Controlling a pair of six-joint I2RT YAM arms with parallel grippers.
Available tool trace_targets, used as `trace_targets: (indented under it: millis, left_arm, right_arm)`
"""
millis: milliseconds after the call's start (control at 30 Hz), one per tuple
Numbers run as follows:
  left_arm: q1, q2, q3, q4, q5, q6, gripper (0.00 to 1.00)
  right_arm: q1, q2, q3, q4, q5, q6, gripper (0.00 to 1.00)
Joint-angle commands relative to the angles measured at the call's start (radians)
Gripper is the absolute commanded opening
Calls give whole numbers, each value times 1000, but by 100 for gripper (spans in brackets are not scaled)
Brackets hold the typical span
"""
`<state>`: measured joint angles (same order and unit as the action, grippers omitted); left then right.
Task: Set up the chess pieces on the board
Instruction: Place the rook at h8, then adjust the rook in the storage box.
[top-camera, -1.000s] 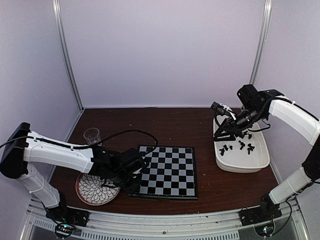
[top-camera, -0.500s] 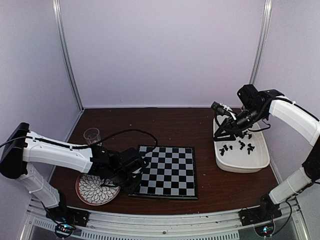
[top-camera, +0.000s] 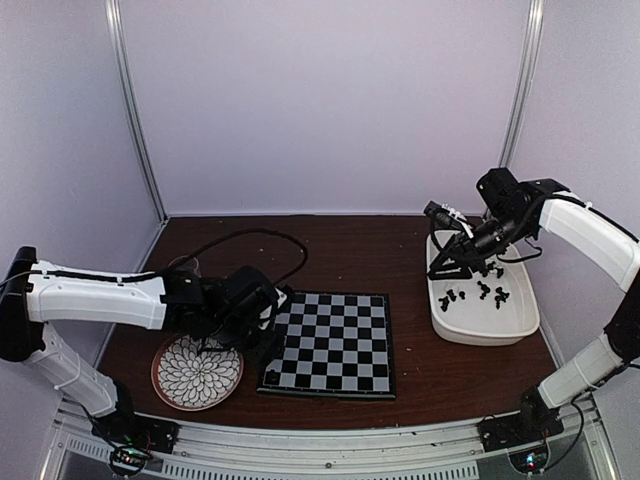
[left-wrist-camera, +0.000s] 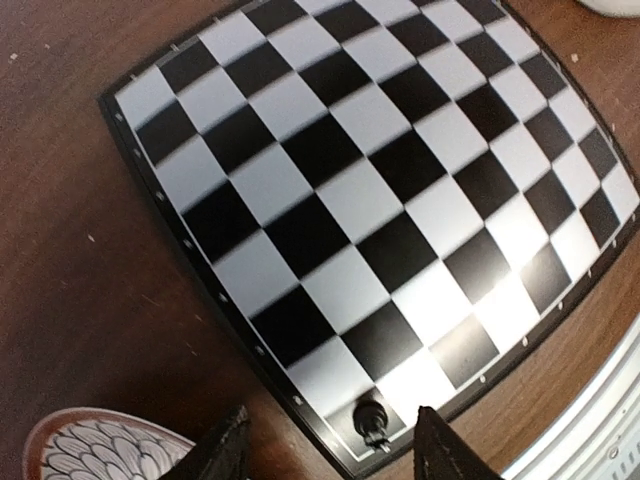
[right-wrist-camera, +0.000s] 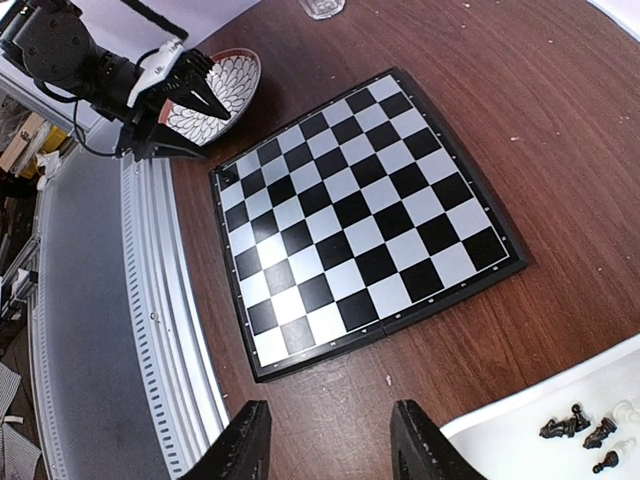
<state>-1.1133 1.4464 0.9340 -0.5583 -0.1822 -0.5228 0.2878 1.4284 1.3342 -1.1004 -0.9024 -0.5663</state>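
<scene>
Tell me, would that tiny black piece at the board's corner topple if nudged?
Probably: the black piece looks small and narrow, filling under one square of the board, so a nudge could tip it. It likely weighs little. The board's glare suggests a slick surface, so it might slide.

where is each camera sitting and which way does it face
Top external: above and behind the arms, facing down; left arm, right arm, board, plate and tub show.
Left wrist: on the left arm, facing down at a board corner; own fingers at the bottom edge.
Right wrist: above the tub, facing across the board toward the left arm; own fingers at bottom.
Shared: all three see the board.
</scene>
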Motion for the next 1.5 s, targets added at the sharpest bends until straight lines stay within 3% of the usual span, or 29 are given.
trace_targets:
  millis: [0,100,300,467,500,533,733,933,1100,1267,1467]
  left_arm:
    - [106,-22,130,3,-29,145,59]
    - [174,-1,227,-25,-59,203,69]
    - [281,74,434,-95,-89,274,77]
    - [346,103,520,-136,-130,293,94]
    - [357,105,519,-133,-137,292,97]
    - [365,106,519,-130,-147,293,97]
    - [415,114,544,-130,-186,344,98]
    - [423,120,527,-101,-132,323,97]
    - [423,110,511,-76,-23,281,91]
    - [422,59,437,33,162,279,82]
    - [399,57,407,78,305,269,72]
  right_arm:
    - [-66,-22,8,82,53,87,44]
    - [-159,-39,-9,174,101,183,44]
    - [-347,-118,-68,341,230,327,51]
    - [-434,-170,-89,388,322,390,76]
    - [-441,-178,-92,398,370,411,97]
    - [-446,-182,-93,409,393,423,99]
    - [-455,-192,-75,425,557,476,99]
    - [-455,-185,-85,419,506,474,99]
    - [-455,-123,-47,281,399,280,99]
    - [-455,5,25,141,447,204,84]
    - [-455,97,14,154,548,168,64]
